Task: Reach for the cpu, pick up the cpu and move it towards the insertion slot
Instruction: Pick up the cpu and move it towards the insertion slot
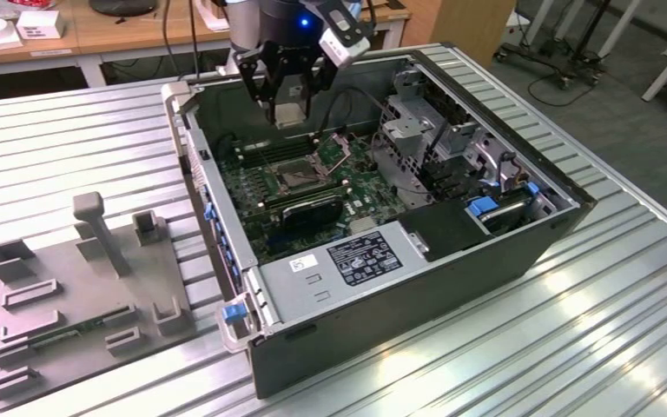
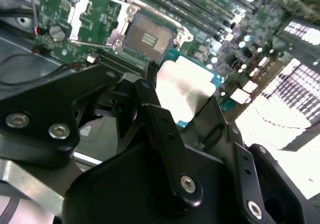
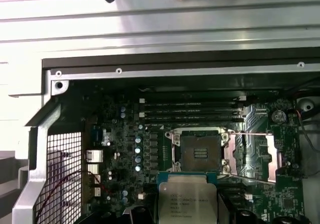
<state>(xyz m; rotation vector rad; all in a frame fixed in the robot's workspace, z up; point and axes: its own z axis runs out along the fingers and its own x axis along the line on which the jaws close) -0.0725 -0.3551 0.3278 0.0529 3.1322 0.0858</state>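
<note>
While jaws grip cpu (image 3: 187, 199) by edges above open computer case (image 1: 542, 234), keep chip level, align squarely over insertion slot (image 3: 201, 152), avoid raised socket frame (image 3: 262, 156).

Ribbed metal table (image 1: 611, 321); wooden desks (image 1: 114, 35) behind; grey floor (image 1: 611, 95), chair legs (image 1: 554, 65) beyond

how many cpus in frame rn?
1. The cpu is held in the gripper, above the open computer case, near the insertion slot. Others may be hidden.
</note>
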